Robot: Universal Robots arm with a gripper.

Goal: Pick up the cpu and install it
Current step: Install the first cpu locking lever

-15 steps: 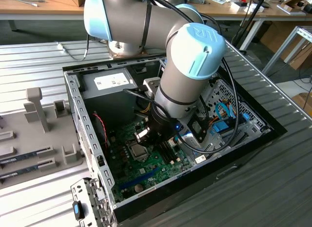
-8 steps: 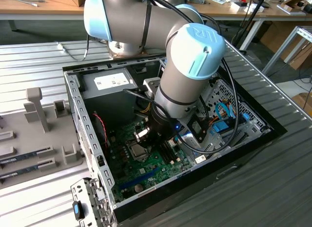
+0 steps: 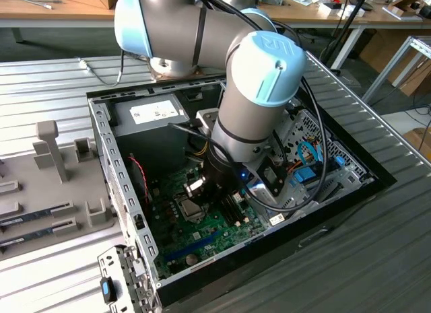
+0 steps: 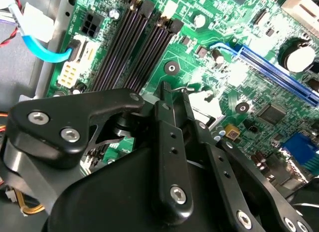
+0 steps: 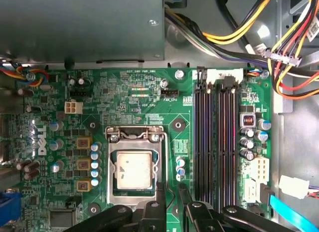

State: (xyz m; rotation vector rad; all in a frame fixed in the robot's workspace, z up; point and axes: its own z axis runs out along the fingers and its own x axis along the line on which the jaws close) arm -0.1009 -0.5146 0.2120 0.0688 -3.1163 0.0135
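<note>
The cpu [image 5: 133, 170], a small square chip with a pale metal top, lies flat in its socket on the green motherboard [image 5: 124, 92], with a metal frame around it. In the exterior view the cpu [image 3: 190, 206] sits just beside and below the arm's wrist. My gripper [image 5: 172, 188] hovers at the socket's edge next to the memory slots, beside the cpu and not on it. In the second wrist view my gripper [image 4: 177, 92] has its jaws drawn close together, with the thin hooked end of the socket lever [image 4: 183, 87] at the tips.
The grey power-supply box [image 3: 145, 114] stands at the case's far end, and a cable bundle [image 5: 239, 37] runs beside it. Black memory slots [image 5: 214, 142] flank the socket. The case walls [image 3: 111, 165] close in around the board. Memory sticks [image 3: 34, 215] lie in a holder outside.
</note>
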